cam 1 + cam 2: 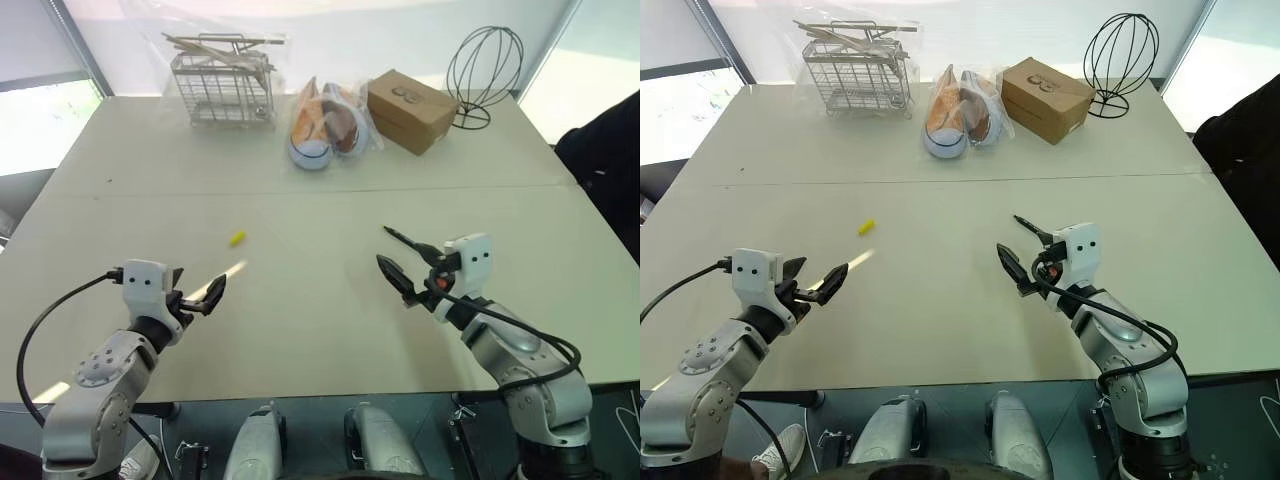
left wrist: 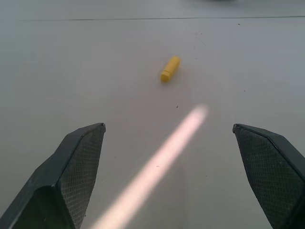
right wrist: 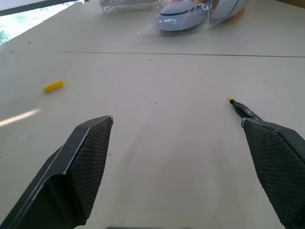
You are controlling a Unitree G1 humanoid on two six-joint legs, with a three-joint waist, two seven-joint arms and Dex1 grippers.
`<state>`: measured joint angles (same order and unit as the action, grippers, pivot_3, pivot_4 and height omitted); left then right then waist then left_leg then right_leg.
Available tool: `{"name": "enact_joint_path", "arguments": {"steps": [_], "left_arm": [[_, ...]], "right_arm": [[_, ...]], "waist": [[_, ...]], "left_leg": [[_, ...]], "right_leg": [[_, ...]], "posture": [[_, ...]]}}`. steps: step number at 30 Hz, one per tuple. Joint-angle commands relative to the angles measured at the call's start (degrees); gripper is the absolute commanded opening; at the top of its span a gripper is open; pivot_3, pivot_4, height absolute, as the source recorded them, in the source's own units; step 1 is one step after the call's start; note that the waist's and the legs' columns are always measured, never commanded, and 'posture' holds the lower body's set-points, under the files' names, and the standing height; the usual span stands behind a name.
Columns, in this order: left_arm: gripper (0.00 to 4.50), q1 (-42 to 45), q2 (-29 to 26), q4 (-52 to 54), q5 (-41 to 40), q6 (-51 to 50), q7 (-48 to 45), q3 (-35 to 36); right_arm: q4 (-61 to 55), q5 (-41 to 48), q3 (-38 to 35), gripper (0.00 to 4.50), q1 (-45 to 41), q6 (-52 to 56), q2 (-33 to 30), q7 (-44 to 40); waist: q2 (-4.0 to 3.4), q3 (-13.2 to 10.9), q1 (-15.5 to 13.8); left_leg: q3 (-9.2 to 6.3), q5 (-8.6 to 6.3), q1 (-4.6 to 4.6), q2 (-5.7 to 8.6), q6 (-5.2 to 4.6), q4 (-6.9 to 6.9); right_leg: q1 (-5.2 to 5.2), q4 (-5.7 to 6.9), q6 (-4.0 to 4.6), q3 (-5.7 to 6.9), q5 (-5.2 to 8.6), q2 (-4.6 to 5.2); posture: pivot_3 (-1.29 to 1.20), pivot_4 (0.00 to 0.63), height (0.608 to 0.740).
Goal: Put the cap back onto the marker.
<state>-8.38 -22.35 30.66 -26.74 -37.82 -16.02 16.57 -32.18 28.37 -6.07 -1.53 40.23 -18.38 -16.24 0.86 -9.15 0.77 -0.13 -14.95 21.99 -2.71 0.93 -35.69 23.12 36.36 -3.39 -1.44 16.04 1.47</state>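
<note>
The yellow cap (image 1: 237, 238) lies on its side on the pale table (image 1: 320, 330), left of the middle. My left gripper (image 1: 200, 281) hovers open a short way nearer than the cap, pointing toward it, with nothing between its fingers (image 2: 78, 162). The slim black marker (image 1: 398, 237) lies on the table right of the middle, its yellowish tip toward the far side. My right gripper (image 1: 400, 256) is open just over it. In the right wrist view the marker (image 3: 243, 110) sticks out past one finger (image 3: 279, 162), which hides the rest of it.
Along the far edge stand a wire basket (image 1: 222, 85), a pair of shoes in a clear bag (image 1: 325, 125), a cardboard box (image 1: 410, 110) and a black wire frame (image 1: 485, 70). A bright streak of light (image 1: 233, 268) crosses the table near my left gripper.
</note>
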Motion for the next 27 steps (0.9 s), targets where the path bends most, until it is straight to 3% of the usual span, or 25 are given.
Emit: {"name": "enact_joint_path", "arguments": {"steps": [1, 20, 27], "left_arm": [[4.47, -0.1, -0.4, 2.2, 0.0, 0.7, -0.2, 0.0], [4.47, 0.0, -0.3, 2.2, -0.8, 1.1, -2.1, 0.2], [4.47, -0.1, -6.5, 3.0, -8.5, -0.2, -11.6, 4.0]], "right_arm": [[-1.2, 0.4, -0.2, 4.50, -0.1, -0.6, -0.3, -0.4], [-0.7, -0.4, 0.6, 4.50, 0.0, -1.2, -0.5, -1.1], [0.2, -3.2, 2.3, 4.50, -1.7, -2.7, -4.6, -4.2]], "waist": [[0.00, 0.0, 0.0], [0.00, 0.0, 0.0], [0.00, 0.0, 0.0]], "left_leg": [[0.00, 0.00, 0.00, 0.00, 0.00, 0.00], [0.01, 0.00, 0.00, 0.00, 0.00, -0.03], [0.05, 0.00, 0.00, 0.00, 0.00, -0.06]], "right_leg": [[0.00, 0.00, 0.00, 0.00, 0.00, 0.00], [-0.01, 0.01, -0.04, 0.00, -0.02, -0.01], [-0.01, 0.03, 0.03, 0.02, 0.02, -0.01]], "posture": [[0.00, 0.150, 0.740], [0.00, 0.150, 0.740], [0.00, 0.150, 0.740]]}}
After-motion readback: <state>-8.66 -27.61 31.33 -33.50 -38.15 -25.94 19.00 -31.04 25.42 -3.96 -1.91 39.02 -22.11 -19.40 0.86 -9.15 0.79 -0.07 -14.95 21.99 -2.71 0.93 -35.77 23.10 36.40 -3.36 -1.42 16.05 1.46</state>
